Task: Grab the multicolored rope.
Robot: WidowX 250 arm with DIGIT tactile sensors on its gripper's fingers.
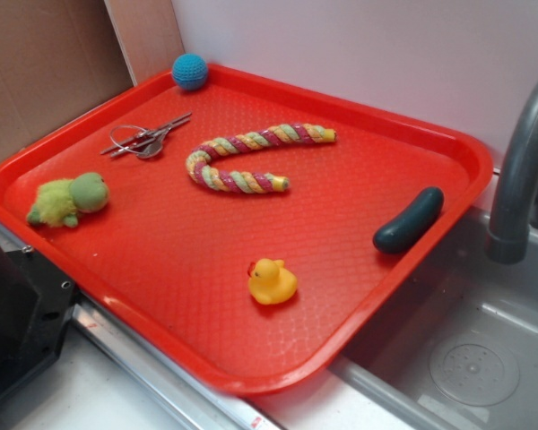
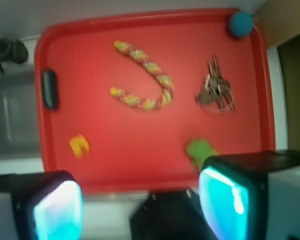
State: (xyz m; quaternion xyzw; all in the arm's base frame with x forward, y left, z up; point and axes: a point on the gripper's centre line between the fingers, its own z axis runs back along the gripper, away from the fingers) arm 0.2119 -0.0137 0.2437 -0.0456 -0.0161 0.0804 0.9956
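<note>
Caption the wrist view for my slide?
Open gripper high above red tray, curved rope untouched beside keys.

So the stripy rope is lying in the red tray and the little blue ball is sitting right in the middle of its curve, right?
Not quite. The rope does lie in the red tray, but the blue ball sits far off in the tray's corner, as the exterior view shows. Nothing is inside the curve.

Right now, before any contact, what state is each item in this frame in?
multicolored rope: lying bent in a U on the tray, ungrasped.
gripper: open, high above the tray's near edge, holding nothing.
keys: flat on the tray, beside the rope, apart from it.
blue ball: resting in the tray's corner.
green plush: lying on the tray.
rubber duck: upright.
dark cucumber: lying against the tray's rim.
red tray: flat.
</note>
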